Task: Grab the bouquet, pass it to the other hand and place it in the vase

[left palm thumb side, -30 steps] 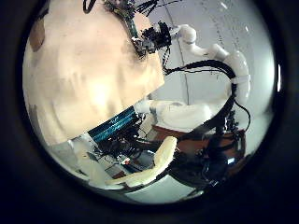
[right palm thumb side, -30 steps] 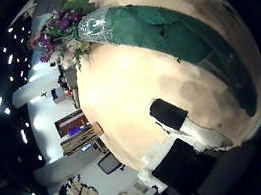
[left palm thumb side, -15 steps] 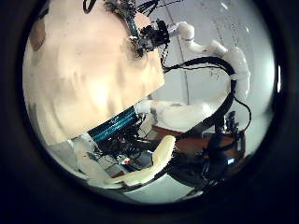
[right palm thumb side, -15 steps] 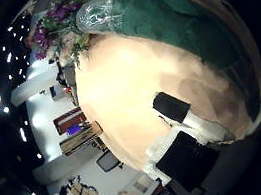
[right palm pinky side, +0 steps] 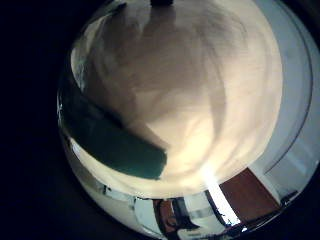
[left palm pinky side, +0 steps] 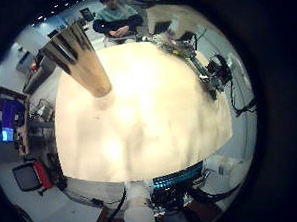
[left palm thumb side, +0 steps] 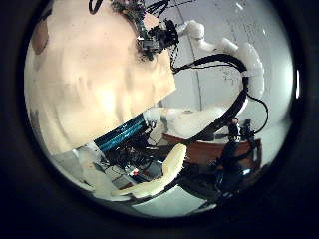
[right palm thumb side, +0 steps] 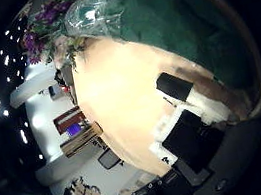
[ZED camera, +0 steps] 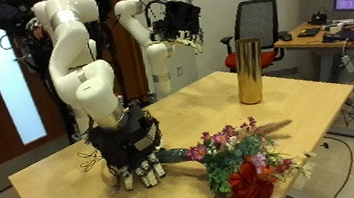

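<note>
Bouquet (ZED camera: 245, 162) lying flat on the wooden surface (ZED camera: 66, 182), green-wrapped stem end just beside the right hand (ZED camera: 137, 154). Right hand low over that end, fingers pointing down, uncurled, gripping nothing. Left hand (ZED camera: 178, 23) raised well above, fingers relaxed, empty. Gold vase (ZED camera: 247, 70) upright, well apart from the bouquet.

One bouquet (ZED camera: 241, 160) lying near the desk's (ZED camera: 78, 169) front edge, one tall gold vase (ZED camera: 247, 71) standing toward its far edge, and two robot hands: right hand (ZED camera: 136, 149) low, left hand (ZED camera: 177, 22) raised.
</note>
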{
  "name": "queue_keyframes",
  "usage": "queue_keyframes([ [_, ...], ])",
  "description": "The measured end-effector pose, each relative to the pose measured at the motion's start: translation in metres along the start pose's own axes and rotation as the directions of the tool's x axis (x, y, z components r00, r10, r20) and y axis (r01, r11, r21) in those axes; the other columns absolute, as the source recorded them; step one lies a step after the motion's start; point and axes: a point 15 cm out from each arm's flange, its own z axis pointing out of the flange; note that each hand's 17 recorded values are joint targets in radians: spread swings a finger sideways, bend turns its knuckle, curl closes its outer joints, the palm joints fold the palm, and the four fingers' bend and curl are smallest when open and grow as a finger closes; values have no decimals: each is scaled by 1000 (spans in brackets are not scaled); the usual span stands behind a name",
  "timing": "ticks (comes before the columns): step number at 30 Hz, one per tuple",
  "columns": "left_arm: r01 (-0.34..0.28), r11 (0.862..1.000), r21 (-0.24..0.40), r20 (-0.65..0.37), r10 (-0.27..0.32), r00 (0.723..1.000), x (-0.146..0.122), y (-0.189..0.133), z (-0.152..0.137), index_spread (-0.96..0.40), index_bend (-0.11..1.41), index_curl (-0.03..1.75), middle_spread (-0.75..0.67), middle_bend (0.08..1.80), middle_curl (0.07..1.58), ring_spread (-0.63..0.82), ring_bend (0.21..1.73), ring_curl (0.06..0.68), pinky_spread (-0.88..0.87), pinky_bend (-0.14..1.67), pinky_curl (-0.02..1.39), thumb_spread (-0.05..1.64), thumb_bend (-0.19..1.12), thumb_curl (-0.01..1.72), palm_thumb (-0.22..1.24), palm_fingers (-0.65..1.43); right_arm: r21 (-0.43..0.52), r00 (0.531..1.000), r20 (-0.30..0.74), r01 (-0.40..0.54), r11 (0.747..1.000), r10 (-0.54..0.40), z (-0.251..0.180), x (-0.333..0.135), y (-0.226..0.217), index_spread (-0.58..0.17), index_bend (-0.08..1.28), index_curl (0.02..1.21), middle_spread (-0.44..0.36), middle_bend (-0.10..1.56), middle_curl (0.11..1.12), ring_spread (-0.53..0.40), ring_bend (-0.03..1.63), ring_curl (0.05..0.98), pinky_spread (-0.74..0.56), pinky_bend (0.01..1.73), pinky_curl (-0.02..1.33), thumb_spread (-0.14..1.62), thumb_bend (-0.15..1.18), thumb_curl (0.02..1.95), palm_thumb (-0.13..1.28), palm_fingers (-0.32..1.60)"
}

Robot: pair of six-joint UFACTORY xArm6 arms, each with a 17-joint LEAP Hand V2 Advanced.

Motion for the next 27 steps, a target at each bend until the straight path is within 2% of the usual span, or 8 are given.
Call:
queue_keyframes([
  [5, -3, 1000, 0, 0, 3, 1000, 1, 0, 0, 285, 165, 294, 440, 217, 321, 570, 433, 220, 511, 194, 306, 754, -38, 334, 185, 62, -39, 1000, 3, 13, 999, -13, -1, -7, 1, -140, 222, 341, 39, 588, 400, -62, 906, 196, 83, 548, 112, 971, -21, 434, 757, 585],
  [13, -2, 1000, 6, 2, 2, 1000, 1, 2, -2, 285, 165, 294, 440, 217, 321, 570, 433, 221, 511, 194, 306, 754, -39, 334, 185, 62, -55, 1000, 2, 16, 998, -16, 3, -7, 3, -181, 225, 402, -31, 617, 426, -138, 933, 206, -7, 583, 61, 963, -25, 446, 778, 627],
  [27, -5, 1000, 12, 4, 5, 1000, 2, 1, -3, 278, 165, 294, 440, 217, 321, 570, 432, 221, 511, 194, 306, 754, -39, 334, 185, 62, -26, 1000, 9, -8, 1000, 8, -13, 7, -2, -132, 178, 401, 63, 492, 393, -56, 904, 193, 79, 706, 44, 994, -30, 444, 718, 446],
])
